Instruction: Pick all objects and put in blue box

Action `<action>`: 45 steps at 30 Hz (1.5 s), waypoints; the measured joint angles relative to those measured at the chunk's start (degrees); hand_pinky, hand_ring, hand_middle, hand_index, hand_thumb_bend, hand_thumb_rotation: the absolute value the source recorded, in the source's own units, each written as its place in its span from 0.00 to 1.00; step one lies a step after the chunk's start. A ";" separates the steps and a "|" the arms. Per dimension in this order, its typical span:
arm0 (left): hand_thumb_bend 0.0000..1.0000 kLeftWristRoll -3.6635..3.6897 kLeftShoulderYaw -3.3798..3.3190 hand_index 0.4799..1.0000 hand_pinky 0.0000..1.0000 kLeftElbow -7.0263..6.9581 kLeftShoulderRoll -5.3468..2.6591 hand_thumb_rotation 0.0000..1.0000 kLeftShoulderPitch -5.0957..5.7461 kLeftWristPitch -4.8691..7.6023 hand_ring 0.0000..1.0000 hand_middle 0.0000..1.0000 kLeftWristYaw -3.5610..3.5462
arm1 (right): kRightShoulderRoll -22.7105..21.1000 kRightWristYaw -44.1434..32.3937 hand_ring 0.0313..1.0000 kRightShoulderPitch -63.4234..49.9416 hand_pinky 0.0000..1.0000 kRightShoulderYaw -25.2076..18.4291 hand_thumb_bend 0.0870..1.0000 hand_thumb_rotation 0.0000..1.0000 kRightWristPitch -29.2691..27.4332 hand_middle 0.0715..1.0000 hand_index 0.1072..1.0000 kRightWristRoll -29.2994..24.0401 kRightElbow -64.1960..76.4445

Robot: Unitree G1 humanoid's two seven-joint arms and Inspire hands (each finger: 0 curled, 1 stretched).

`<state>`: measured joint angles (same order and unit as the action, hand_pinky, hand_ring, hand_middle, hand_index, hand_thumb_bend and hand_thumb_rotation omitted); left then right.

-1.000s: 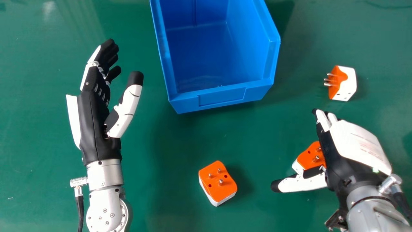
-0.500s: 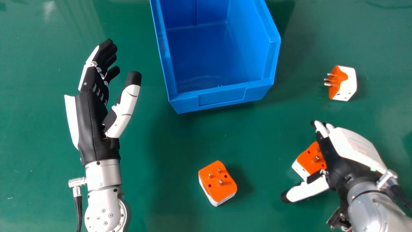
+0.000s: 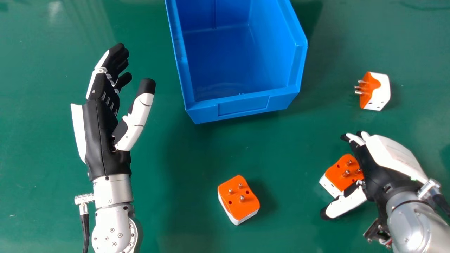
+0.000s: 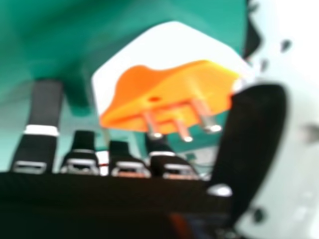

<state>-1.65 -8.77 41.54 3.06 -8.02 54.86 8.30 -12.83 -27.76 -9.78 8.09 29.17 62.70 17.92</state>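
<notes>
My right hand (image 3: pixel 378 165) is open beside an orange and white plug adapter (image 3: pixel 341 173) at the right, its palm at one side and its thumb in front. In the right hand view the adapter (image 4: pixel 169 84), pins showing, lies between the thumb (image 4: pixel 256 129) and the fingers (image 4: pixel 37 129), which are not curled round it. A second adapter (image 3: pixel 239 198) sits pins up near the front middle. A third adapter (image 3: pixel 378 90) lies on its side at the right, pins pointing left. The blue box (image 3: pixel 242 104) looks empty inside. At the left, my left hand (image 3: pixel 102 123) is open, holding nothing.
All three adapters and the box rest on a green table (image 3: pixel 281 147). The box's near wall stands between the left hand and the far right adapter. A cable (image 3: pixel 85 228) hangs beside the left wrist.
My right hand has shifted slightly toward the front and right, its thumb drawing closer to the nearby adapter. More of that adapter's top shows. The left hand has barely moved.
</notes>
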 measured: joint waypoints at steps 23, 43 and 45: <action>0.69 -0.49 0.05 0.64 0.83 -0.13 0.02 0.51 -0.08 -0.08 0.86 0.85 0.57 | -0.23 10.92 0.67 3.97 0.33 6.03 0.76 0.07 3.09 0.82 0.82 -1.85 -7.77; 0.68 -0.57 0.16 0.64 0.83 -1.35 -0.06 0.50 0.07 -0.45 0.86 0.85 0.58 | -1.67 16.95 0.40 4.45 0.20 4.22 0.50 0.01 2.18 0.51 0.54 -9.34 -8.46; 0.68 -0.55 0.13 0.64 0.83 -1.35 -0.06 0.50 0.07 -0.46 0.86 0.85 0.59 | -1.94 17.69 0.39 4.02 0.21 4.65 0.49 0.01 1.49 0.50 0.52 -9.76 -8.49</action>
<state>-2.20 -8.65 40.19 3.00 -7.95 54.41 8.88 -14.77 -10.07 -5.76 12.74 30.66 52.94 9.43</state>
